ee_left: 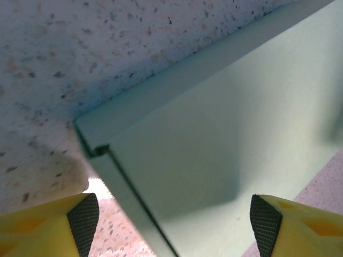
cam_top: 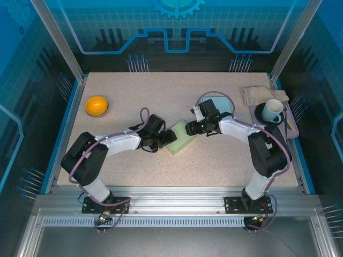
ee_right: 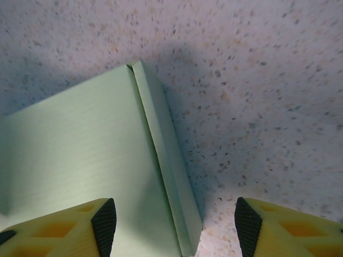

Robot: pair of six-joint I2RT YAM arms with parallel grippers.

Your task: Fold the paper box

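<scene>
Located the paper box (cam_top: 178, 140) lying flat near the middle of the table (cam_top: 161, 96), between the left end effector (cam_top: 161, 140) and the right end effector (cam_top: 194, 128). Placed the left one at the box's near-left end and the right one at its far-right end. Found the left jaws spread wide, black pads (ee_left: 83, 219) apart, one corner of the box below and between them, nothing gripped. Found the right jaws likewise parted, pads (ee_right: 104, 225) straddling a folded side edge of the box, nothing held. Could not tell whether any pad touched the box. Saw the box cut off by the frame edges in both wrist views, and the fingertips hidden under the wrists from above.
</scene>
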